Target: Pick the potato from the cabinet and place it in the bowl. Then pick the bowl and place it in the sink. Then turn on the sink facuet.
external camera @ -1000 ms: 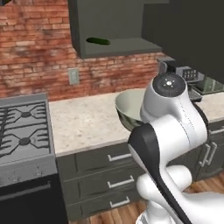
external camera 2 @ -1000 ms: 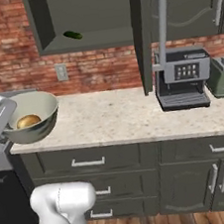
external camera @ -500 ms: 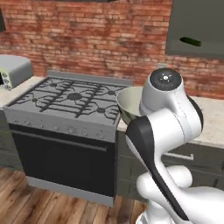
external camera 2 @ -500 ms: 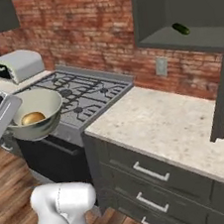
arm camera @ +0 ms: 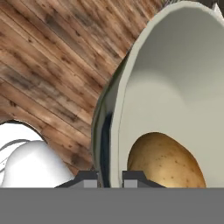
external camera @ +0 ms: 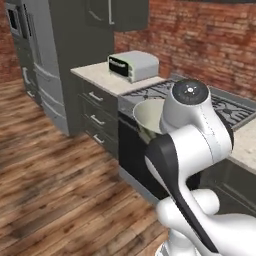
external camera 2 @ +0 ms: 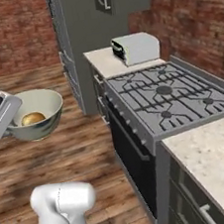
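While the claw [arm camera: 109, 177] pinches its rim, the bowl [external camera 2: 38, 113] sits mouth-up at frame left, the potato [external camera 2: 33, 118] lying lengthwise inside.

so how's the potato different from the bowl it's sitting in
The potato is a small tan-brown lump with speckled skin; the bowl is far wider, smooth and glossy, grey-green outside and cream inside. The potato lies loose in the bowl's bottom, while the bowl itself is pinched at its rim by the gripper and held above the wooden floor. Both are rounded.
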